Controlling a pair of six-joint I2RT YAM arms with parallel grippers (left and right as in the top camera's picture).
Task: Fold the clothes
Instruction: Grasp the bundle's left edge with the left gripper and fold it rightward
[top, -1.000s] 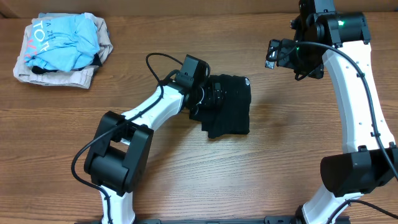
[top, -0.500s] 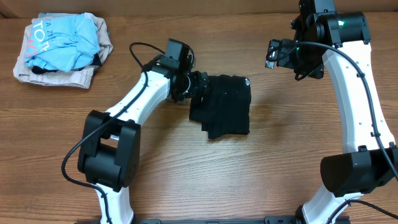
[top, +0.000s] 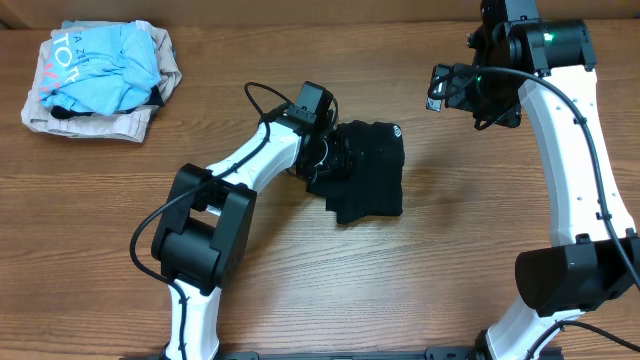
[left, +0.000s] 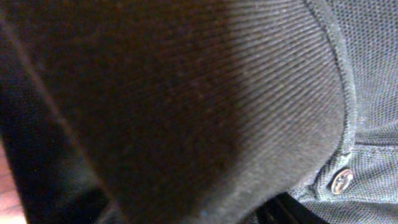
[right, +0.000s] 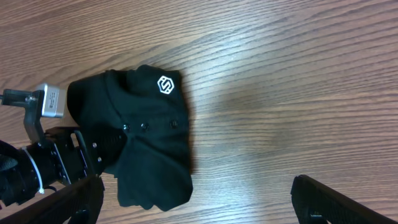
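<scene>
The clothes are one black garment (top: 368, 172), bunched into a rough rectangle at the middle of the table, with a small white round mark (top: 396, 128) at its far right corner. In the right wrist view the garment (right: 149, 149) shows its mark (right: 165, 85) and a button placket. My left gripper (top: 328, 160) is pressed into the garment's left edge. The left wrist view is filled with black fabric (left: 186, 93) and a button (left: 342, 181), and the jaws are hidden. My right gripper (top: 452, 90) hangs high to the right of the garment, open and empty (right: 199, 193).
A light-blue printed shirt (top: 100, 62) lies on a beige folded garment (top: 95, 123) at the far left corner. The wooden table (top: 470, 240) spreads around the black garment.
My left gripper swung left away from the garment's edge, then came back right into it. The garment's left edge shifted slightly. The right arm has not moved.
</scene>
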